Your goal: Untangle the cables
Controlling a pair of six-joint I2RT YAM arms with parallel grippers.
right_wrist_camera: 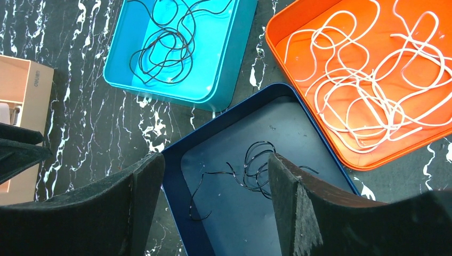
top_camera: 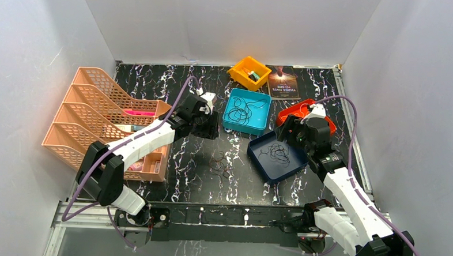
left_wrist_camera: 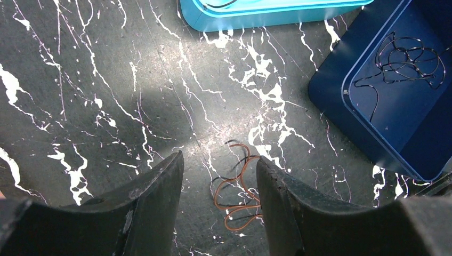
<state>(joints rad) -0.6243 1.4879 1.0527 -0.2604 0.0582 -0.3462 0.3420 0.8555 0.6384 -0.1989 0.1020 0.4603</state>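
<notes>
Left gripper above reddish cables; navy tray beside.

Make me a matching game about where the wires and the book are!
Things:
1. white cables
2. reddish-brown cables
3. black cables
4. book

Places:
A. on the bare table
B. in the teal tray and the dark blue tray
C. beside the yellow bin
D. in the orange tray

Pairs: 1-D, 2-A, 3-B, 4-C
</notes>
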